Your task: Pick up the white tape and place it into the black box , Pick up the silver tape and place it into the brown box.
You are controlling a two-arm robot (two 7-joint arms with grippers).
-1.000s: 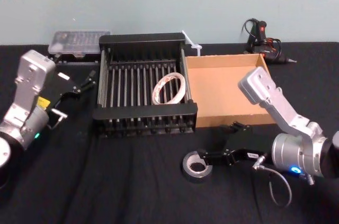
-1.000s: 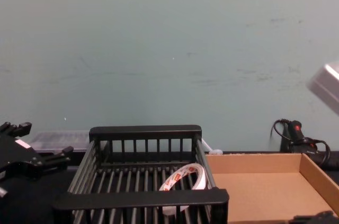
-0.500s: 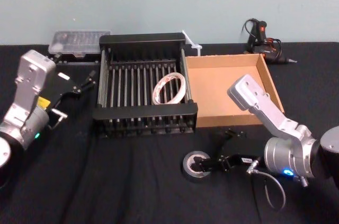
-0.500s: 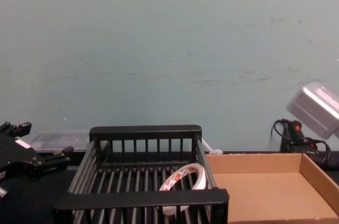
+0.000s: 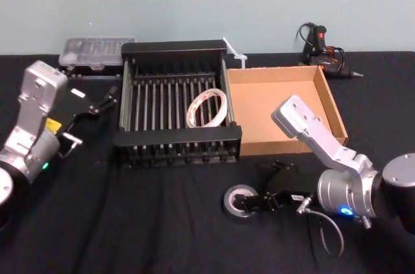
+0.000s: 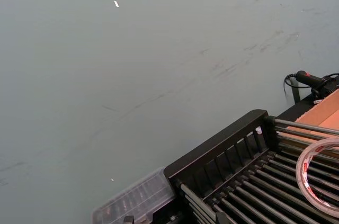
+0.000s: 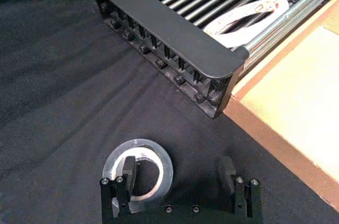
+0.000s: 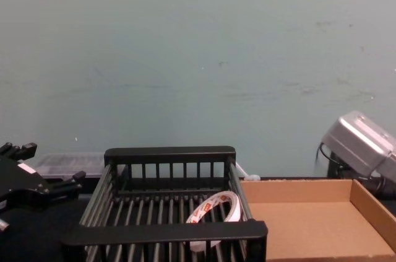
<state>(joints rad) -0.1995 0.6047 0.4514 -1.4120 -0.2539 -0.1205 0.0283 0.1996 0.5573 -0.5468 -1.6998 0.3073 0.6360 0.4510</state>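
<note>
Since the earlier frames the right arm has swung lower and further in. Its grey link (image 8: 362,150), up at the right edge of the chest view a second ago, now sits at the right middle of that view. The right pincer (image 7: 178,175) has settled onto the small, thick roll of grey-silver duct tape (image 5: 231,204). Nothing else has shifted: the roll lies at the same spot on the black-clothed tabletop (image 5: 162,222), lower centre of the head view, in front of the two boxes.

Half of the task looks done. The thin white ring of tape (image 8: 210,209), red print on its core, already lies inside the black slatted plastic basket (image 5: 178,137), tilted up near the basket's right-hand side at the centre of the head view. The left pincer (image 5: 107,100) hangs at the left of that frame, near the basket's left side, fingers apart and holding nothing.

The second half is at its grasp. In the right wrist view the pincer stands open. One finger (image 7: 128,170) is down in the roll's dark centre hole and the other is out beyond the rim over the cloth, so the jaws bracket one wall of the roll without closing on it. The shallow brown cardboard tray (image 5: 279,102), just right of the basket, has no tape in it. Squeezing, lifting and carrying the roll up into it remain, by my reading.
</note>
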